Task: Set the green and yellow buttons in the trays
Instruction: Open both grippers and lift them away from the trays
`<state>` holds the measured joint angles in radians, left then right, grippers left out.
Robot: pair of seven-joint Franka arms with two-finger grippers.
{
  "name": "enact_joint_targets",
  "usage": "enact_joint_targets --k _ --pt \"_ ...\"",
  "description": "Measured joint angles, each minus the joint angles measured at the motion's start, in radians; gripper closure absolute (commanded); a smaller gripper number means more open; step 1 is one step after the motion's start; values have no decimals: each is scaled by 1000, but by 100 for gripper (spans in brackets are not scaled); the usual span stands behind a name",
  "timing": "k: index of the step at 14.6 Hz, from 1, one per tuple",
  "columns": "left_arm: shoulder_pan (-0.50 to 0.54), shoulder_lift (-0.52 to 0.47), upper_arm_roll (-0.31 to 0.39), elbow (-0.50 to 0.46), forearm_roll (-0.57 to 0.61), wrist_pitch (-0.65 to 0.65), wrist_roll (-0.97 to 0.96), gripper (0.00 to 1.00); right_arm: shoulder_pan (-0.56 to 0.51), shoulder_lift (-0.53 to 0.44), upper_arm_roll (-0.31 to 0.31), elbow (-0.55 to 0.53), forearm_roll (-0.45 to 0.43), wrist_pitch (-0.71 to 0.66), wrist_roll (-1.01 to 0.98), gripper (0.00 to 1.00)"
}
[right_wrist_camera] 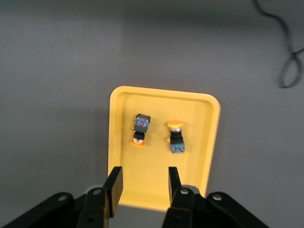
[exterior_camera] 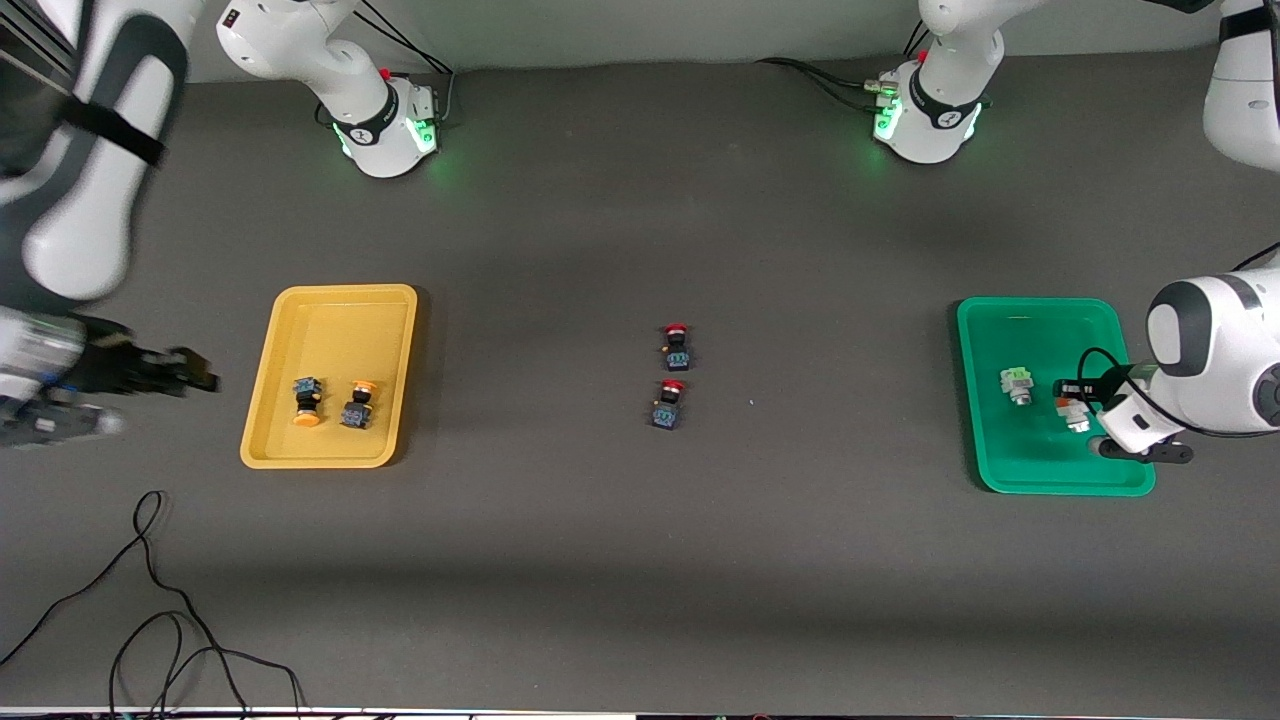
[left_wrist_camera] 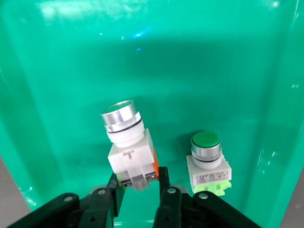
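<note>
The green tray point(exterior_camera: 1040, 480) lies at the left arm's end of the table. In it stand a whitish button with a green cap point(exterior_camera: 1017, 385) point(left_wrist_camera: 207, 161) and a whitish button with a red-orange side point(exterior_camera: 1072, 412) point(left_wrist_camera: 129, 147). My left gripper point(exterior_camera: 1078, 408) point(left_wrist_camera: 140, 183) is low in this tray, its fingers closed against the sides of the red-orange-marked button. The yellow tray point(exterior_camera: 330, 300) point(right_wrist_camera: 209, 133) holds two yellow-capped buttons point(exterior_camera: 307, 400) point(exterior_camera: 358, 403), also seen in the right wrist view point(right_wrist_camera: 139, 128) point(right_wrist_camera: 175, 137). My right gripper point(exterior_camera: 195, 378) point(right_wrist_camera: 142, 183) is open and empty, up beside the yellow tray.
Two red-capped black-blue buttons point(exterior_camera: 676, 346) point(exterior_camera: 668, 403) stand mid-table, one nearer the front camera than the other. A black cable point(exterior_camera: 150, 600) loops on the table near the front edge at the right arm's end.
</note>
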<state>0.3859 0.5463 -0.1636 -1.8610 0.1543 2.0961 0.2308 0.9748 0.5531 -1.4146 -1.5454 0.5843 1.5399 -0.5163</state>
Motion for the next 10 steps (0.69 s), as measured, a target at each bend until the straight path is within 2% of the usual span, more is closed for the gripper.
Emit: enact_joint_targets --k 1,2,3,6,10 --pt "7 3 0 0 0 0 10 93 -4 -2 -31 60 -18 -61 8 37" --pt "14 5 0 1 0 0 17 58 -6 -3 -60 112 -33 -110 13 14" --pt "20 6 0 1 0 0 24 1 -8 -4 -85 158 -40 -150 15 0" --pt "23 6 -5 16 0 -2 29 1 -15 -6 -121 211 -43 -191 22 0" --pt "22 0 -20 81 0 -42 29 1 -9 -5 -114 212 -43 -197 94 0"
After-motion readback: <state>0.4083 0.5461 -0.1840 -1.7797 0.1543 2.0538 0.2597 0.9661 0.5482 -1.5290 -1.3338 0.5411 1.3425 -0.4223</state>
